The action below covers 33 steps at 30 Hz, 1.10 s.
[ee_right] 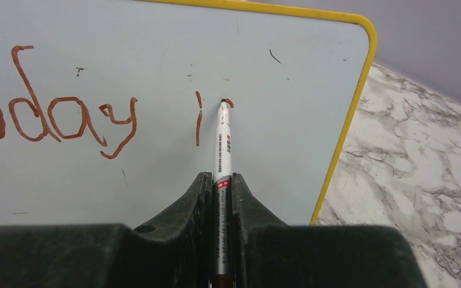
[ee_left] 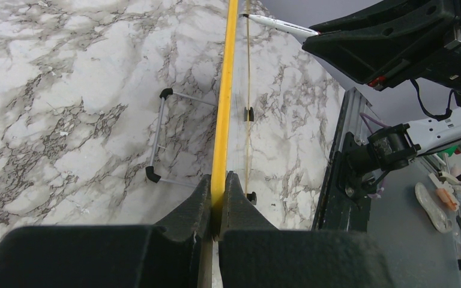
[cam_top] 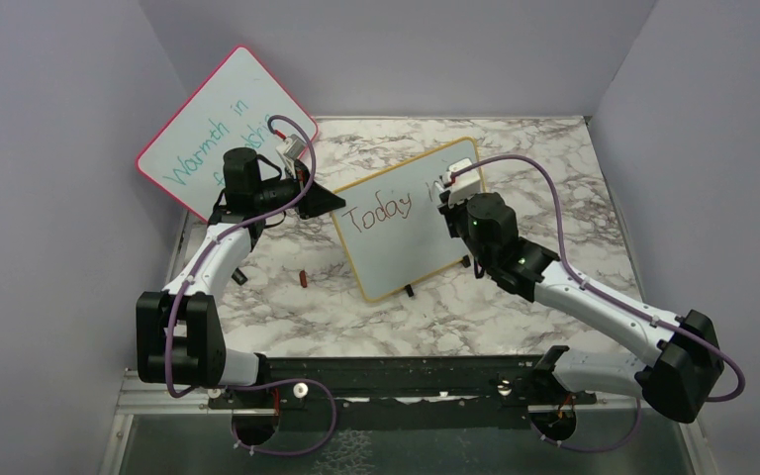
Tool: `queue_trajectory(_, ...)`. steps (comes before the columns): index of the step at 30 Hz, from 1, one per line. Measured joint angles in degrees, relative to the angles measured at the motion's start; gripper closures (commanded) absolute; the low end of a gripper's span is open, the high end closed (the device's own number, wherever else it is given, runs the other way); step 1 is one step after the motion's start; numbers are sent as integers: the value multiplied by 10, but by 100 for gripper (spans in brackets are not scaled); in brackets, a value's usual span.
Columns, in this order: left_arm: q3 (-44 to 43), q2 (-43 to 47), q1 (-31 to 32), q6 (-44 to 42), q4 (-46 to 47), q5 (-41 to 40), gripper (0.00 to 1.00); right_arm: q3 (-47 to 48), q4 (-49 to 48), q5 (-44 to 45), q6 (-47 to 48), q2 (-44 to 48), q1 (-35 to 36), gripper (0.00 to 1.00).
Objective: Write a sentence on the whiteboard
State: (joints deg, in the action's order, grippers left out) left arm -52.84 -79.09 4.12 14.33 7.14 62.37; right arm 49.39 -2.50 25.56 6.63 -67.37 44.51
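At the top view's centre, the yellow-framed whiteboard [cam_top: 396,259] is being pinched at its edge by the closed left tool [ee_left: 218,195] on the marbled desk [cam_top: 554,158]. Its red-brown sentence [cam_top: 381,211], reading "Today i", is being touched by a white marker [ee_right: 222,144] clamped in the closed right tool [ee_right: 222,186]. A pink-framed board [cam_top: 220,109] reading "Warmth in" is being leaned at upper left.

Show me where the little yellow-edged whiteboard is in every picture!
Top external: the yellow-framed rectangular whiteboard stands at centre.
Left wrist: edge-on, its yellow frame runs up the middle, pinched in the jaws of the left gripper.
Right wrist: its face fills most of the picture.
Shared landmark: the grey-veined marble tabletop.
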Motion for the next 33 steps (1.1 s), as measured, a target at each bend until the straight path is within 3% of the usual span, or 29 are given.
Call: queue_trajectory(33,0,0,0,0,0,0,100,-22,61,0,-31,23,0,99)
